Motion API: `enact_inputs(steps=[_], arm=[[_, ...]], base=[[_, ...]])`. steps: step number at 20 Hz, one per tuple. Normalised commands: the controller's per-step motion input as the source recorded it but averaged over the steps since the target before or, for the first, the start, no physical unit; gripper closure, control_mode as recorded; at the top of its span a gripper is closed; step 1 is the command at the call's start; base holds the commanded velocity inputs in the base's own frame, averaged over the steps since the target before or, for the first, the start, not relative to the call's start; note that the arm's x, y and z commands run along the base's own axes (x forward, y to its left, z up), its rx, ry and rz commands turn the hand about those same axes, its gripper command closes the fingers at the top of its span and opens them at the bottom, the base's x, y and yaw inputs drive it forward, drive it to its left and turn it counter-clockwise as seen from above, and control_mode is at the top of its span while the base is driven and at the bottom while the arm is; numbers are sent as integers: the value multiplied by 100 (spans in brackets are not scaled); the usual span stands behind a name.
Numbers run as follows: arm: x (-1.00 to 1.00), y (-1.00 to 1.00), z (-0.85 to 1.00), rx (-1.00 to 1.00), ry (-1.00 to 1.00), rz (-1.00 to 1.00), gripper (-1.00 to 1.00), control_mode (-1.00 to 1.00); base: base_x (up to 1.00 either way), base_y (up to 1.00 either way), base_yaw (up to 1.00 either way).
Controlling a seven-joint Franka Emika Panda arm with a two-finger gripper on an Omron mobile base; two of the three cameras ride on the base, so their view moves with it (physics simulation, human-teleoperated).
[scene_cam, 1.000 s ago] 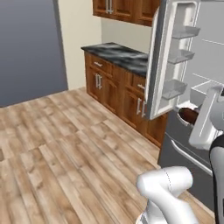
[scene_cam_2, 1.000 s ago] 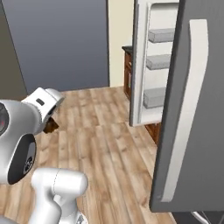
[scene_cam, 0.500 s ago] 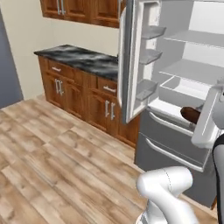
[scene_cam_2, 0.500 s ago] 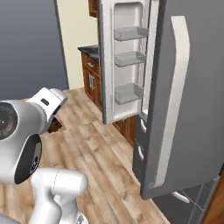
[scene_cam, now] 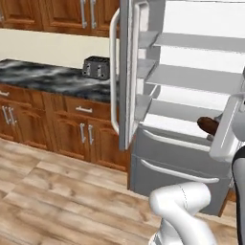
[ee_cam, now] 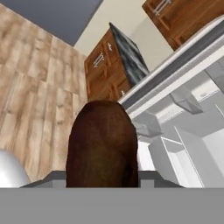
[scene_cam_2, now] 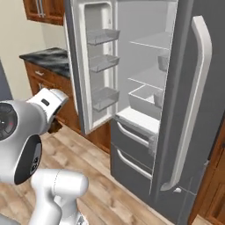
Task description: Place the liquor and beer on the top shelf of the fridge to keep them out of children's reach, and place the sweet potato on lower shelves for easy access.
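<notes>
Here the claw [ee_cam: 103, 186] carries the sweet potato [ee_cam: 103, 146], which fills the space right in front of it in the hand view, a dark reddish-brown lump rising from between the finger tips, so the claw reads as pinched on the tuber (the tips themselves are mostly hidden behind it). In the left base view the same sweet potato [scene_cam: 207, 125] pokes out beside the white arm, just in front of the open fridge [scene_cam: 191, 95] and level with its lower white shelves. Beyond the claw the fridge interior stands open and pale, with the top shelf [scene_cam: 206, 42] high above the tuber and two more shelves under it. Off to the claw's left the thick light-grey door [scene_cam: 125, 72] hangs swung out, its bins [scene_cam_2: 102, 66] stacked on the inner face, and this door edge stands between the claw and the wooden cabinets. Farther left, past the door, a dark toaster [scene_cam: 97, 67] sits on the marbled tabletop [scene_cam: 43, 79]. Below the claw the grey lower drawers [scene_cam: 177, 167] with pale handles front the fridge, and the plank floor [scene_cam: 52, 201] spreads underneath. In the right base view the fridge's other door [scene_cam_2: 189, 110], swung open, with a long handle, stands near the camera.
</notes>
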Motion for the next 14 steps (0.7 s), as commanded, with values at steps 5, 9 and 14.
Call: enact_inputs(steps=[5,9,14], arm=[[0,0,0,0,0,0,100,100],[0,0,0,0,0,0,100,100],[0,0,0,0,0,0,100,100]], base=[[24,59,-51],[32,37,-51],[33,42,-50]])
